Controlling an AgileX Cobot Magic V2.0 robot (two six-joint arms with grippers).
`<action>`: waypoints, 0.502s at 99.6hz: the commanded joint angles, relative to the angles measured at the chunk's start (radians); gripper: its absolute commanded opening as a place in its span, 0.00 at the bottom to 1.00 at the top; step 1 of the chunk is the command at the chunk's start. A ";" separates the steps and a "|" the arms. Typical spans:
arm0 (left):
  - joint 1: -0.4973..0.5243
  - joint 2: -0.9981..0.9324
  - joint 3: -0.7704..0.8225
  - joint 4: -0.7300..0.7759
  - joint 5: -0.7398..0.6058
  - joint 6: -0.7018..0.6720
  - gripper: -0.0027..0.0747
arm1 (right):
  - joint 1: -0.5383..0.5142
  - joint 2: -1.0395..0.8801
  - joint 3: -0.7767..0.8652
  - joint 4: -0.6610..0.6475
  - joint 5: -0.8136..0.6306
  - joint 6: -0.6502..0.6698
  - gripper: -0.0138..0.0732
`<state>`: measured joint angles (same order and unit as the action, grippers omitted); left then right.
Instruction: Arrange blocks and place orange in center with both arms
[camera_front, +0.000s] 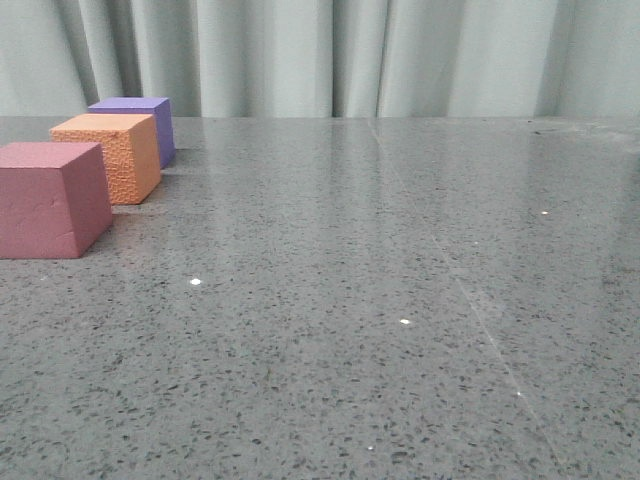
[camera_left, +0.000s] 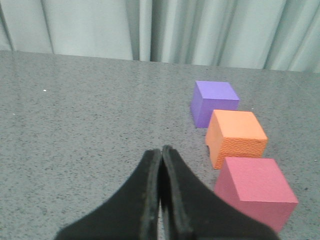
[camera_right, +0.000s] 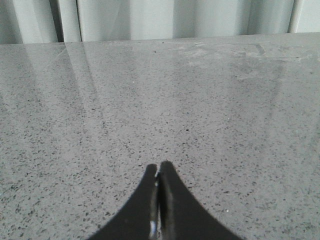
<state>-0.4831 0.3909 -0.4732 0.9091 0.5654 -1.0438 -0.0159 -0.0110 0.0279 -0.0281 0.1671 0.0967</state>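
Three foam cubes sit in a tight row at the far left of the tabletop (camera_front: 400, 300) in the front view, running from about eight o'clock up toward ten o'clock: the pink-red block (camera_front: 50, 200) nearest the camera, the orange block (camera_front: 110, 155) behind it in the middle, the purple block (camera_front: 140, 125) farthest back. Neighbouring cubes look close to touching, though whether the faces actually meet cannot be told. So the orange block, with its pebbled side and small notch visible in the left wrist view, already lies between the other two.

The left gripper (camera_left: 161, 165) hangs above bare tabletop with its fingers pressed together and nothing between them; the row lies off at roughly two o'clock from its tips in that view. The right gripper (camera_right: 158, 180) also has its fingers closed together on nothing, over open tabletop with no block in sight. Neither arm appears in the front view.

Judging from the layout, the ordering looks done, and what may remain is straightening the row or pulling back. If a nudge is needed, the fingers should first spread wide, then come down squarely over one cube, gripping two opposite flat faces rather than a corner. Foam gives, so a light squeeze should do. Because the cubes sit so close, a descending finger could easily shove a neighbour; approaching from the row's open side would avoid that. The right gripper is well apart from the row and would need a long reach
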 joint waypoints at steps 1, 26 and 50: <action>0.004 0.001 -0.027 -0.018 -0.063 0.019 0.01 | -0.003 -0.009 -0.014 -0.003 -0.085 -0.008 0.08; 0.004 -0.055 -0.020 -0.259 -0.159 0.439 0.01 | -0.003 -0.009 -0.014 -0.003 -0.085 -0.008 0.08; 0.020 -0.147 0.092 -0.428 -0.321 0.776 0.01 | -0.003 -0.009 -0.014 -0.003 -0.085 -0.008 0.08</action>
<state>-0.4792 0.2648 -0.3921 0.5617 0.3654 -0.4192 -0.0159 -0.0110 0.0279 -0.0281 0.1671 0.0967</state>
